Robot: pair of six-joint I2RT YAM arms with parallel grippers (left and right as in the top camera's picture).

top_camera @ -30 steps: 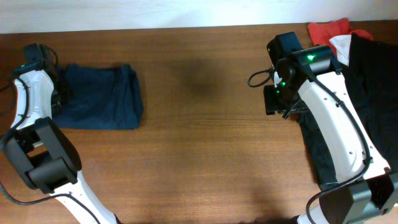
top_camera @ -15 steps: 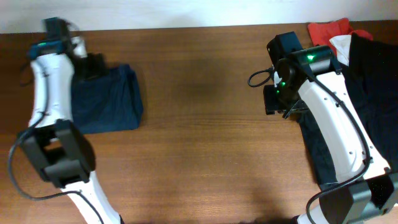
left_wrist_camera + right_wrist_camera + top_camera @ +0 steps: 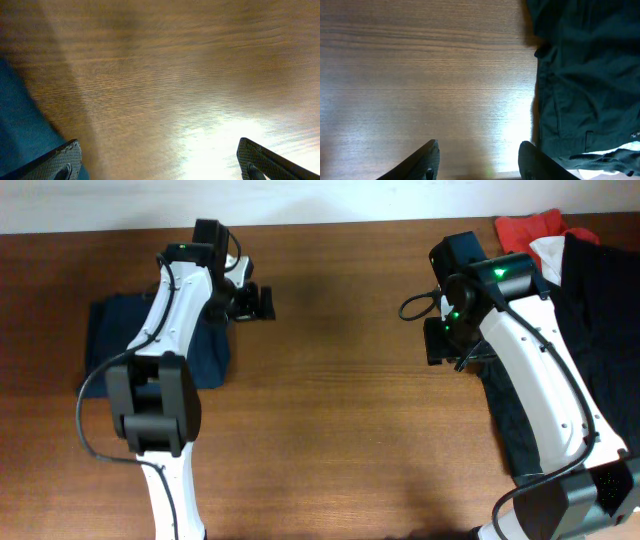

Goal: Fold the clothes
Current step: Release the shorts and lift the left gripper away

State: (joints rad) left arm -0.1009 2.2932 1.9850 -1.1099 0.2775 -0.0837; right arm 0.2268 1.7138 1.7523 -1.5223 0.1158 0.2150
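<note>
The clothes [image 3: 112, 330], a dark navy-blue pair of shorts, lie flat in a roughly square bundle on the far left part of the wooden table [image 3: 330, 430]. Part of the bundle is hidden in the overhead view by the white left arm [image 3: 172, 315], which crosses over it from the near side. The cloth's right edge shows past the arm, as does a wider strip on its left.

The left gripper [image 3: 262, 302] is just beside the bundle's far right corner, past its right edge and over bare wood. It is not touching the cloth. From the left wrist camera, the fingers [image 3: 62, 161] stand spread wide with nothing between them. The blue cloth [image 3: 20, 132] fills only the lower left corner of that view, beside one fingertip, and the rest is table.

Well apart, on the right side of the table, the right gripper [image 3: 437, 342] hangs over wood at the left edge of a large black garment [image 3: 600, 330]. In the right wrist view its fingers [image 3: 427, 159] are also parted and hold nothing, and the black garment [image 3: 580, 75] lies just to their right. A red cloth [image 3: 530, 228] and a white cloth [image 3: 548, 250] sit at the far right corner, touching the black garment.
</note>
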